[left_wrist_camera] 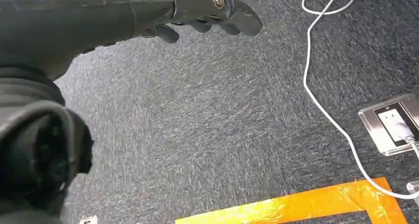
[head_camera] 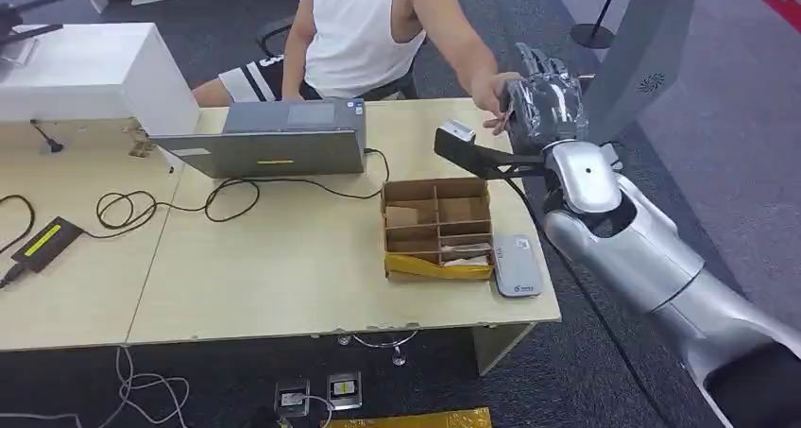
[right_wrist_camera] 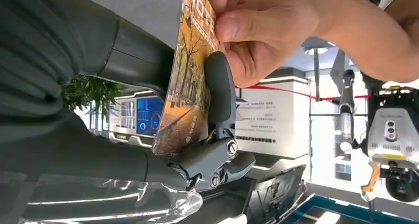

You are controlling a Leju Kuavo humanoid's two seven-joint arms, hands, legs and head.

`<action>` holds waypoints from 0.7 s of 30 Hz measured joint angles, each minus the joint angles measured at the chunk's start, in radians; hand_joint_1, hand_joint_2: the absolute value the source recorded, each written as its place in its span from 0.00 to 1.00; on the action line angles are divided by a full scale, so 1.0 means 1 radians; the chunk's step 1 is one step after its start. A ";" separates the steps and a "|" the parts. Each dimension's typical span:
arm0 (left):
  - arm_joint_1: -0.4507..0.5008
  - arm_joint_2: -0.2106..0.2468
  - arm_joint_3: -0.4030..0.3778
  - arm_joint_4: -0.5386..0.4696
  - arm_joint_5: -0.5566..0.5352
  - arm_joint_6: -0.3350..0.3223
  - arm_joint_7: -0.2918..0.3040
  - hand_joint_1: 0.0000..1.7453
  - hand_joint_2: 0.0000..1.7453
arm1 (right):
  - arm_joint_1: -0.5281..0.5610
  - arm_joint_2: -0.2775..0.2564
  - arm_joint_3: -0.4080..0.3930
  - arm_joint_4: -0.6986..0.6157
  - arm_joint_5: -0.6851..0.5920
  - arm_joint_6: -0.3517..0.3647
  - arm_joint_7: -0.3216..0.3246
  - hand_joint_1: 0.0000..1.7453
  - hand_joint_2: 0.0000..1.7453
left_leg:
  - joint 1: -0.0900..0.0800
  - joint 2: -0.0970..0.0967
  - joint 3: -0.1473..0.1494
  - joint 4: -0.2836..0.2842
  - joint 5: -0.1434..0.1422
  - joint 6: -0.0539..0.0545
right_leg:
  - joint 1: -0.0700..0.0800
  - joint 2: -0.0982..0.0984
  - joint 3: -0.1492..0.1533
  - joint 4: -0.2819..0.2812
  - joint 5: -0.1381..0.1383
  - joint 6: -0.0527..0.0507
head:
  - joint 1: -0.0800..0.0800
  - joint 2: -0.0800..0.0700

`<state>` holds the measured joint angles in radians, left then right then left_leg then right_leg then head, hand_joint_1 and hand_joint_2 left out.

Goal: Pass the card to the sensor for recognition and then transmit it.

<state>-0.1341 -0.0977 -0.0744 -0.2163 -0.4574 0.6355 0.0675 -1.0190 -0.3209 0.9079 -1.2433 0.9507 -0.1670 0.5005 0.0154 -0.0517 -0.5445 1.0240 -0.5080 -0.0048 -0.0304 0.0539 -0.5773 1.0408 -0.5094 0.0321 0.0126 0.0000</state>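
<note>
Hanging over grey carpet, the left hand (left_wrist_camera: 207, 9) holds nothing, fingers loosely curled. Beyond the pale wooden bench (head_camera: 283, 277), past its cardboard divider box (head_camera: 437, 225), the right hand (right_wrist_camera: 197, 150) pinches the orange tree-print card (right_wrist_camera: 188, 80), which a person's hand (right_wrist_camera: 262, 31) also grips. Letting go too late or too early could tug or drop it.

An autumn-tree printed card (right_wrist_camera: 190, 80) stands edge-on, pinched between robot and person's fingers.
</note>
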 joint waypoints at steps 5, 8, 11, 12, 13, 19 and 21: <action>0.000 0.003 -0.020 0.000 0.007 -0.008 0.008 0.00 0.00 | -0.025 0.044 0.031 0.085 -0.029 -0.061 -0.034 1.00 1.00 | 0.000 0.000 0.000 0.000 0.000 0.000 | 0.000 0.000 0.000 0.000 0.000 0.000 | 0.000 0.000; 0.000 0.004 -0.034 0.000 0.008 -0.011 0.011 0.00 0.00 | -0.037 0.070 0.045 0.139 -0.040 -0.094 -0.040 1.00 1.00 | 0.000 0.000 0.000 0.000 0.000 0.000 | 0.000 0.000 0.000 0.000 0.000 0.000 | 0.000 0.000; 0.000 0.004 -0.044 -0.004 0.009 -0.011 0.025 0.00 0.00 | -0.048 0.092 0.057 0.194 -0.053 -0.123 -0.050 0.74 1.00 | 0.000 0.000 0.000 0.000 0.000 0.000 | 0.000 0.000 0.000 0.000 0.000 0.000 | 0.000 0.000; 0.000 0.004 -0.049 -0.006 0.011 -0.011 0.027 0.00 0.00 | -0.050 0.099 0.060 0.211 -0.057 -0.132 -0.054 0.15 1.00 | 0.000 0.000 0.000 0.000 0.000 0.000 | 0.000 0.000 0.000 0.000 0.000 0.000 | 0.000 0.000; 0.000 0.005 -0.055 -0.007 0.013 -0.011 0.029 0.00 0.00 | -0.053 0.106 0.065 0.231 -0.060 -0.137 -0.055 0.00 1.00 | 0.000 0.000 0.000 0.000 0.000 0.000 | 0.000 0.000 0.000 0.000 0.000 0.000 | 0.000 0.000; 0.000 0.007 -0.073 -0.008 0.018 -0.010 0.034 0.00 0.00 | -0.053 0.119 0.088 0.297 -0.061 -0.161 -0.046 0.00 1.00 | 0.000 0.000 0.000 0.000 0.000 0.000 | 0.000 0.000 0.000 0.000 0.000 0.000 | 0.000 0.000; 0.000 0.008 -0.086 -0.008 0.021 -0.010 0.037 0.00 0.00 | -0.053 0.124 0.097 0.325 -0.061 -0.170 -0.044 0.00 1.00 | 0.000 0.000 0.000 0.000 0.000 0.000 | 0.000 0.000 0.000 0.000 0.000 0.000 | 0.000 0.000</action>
<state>-0.1343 -0.0896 -0.1606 -0.2243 -0.4360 0.6252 0.1049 -1.0720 -0.1968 1.0048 -0.9185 0.8900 -0.3372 0.4562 0.0154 -0.0516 -0.5440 1.0241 -0.5076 -0.0052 -0.0302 0.0539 -0.5776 1.0407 -0.5093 0.0319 0.0126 0.0000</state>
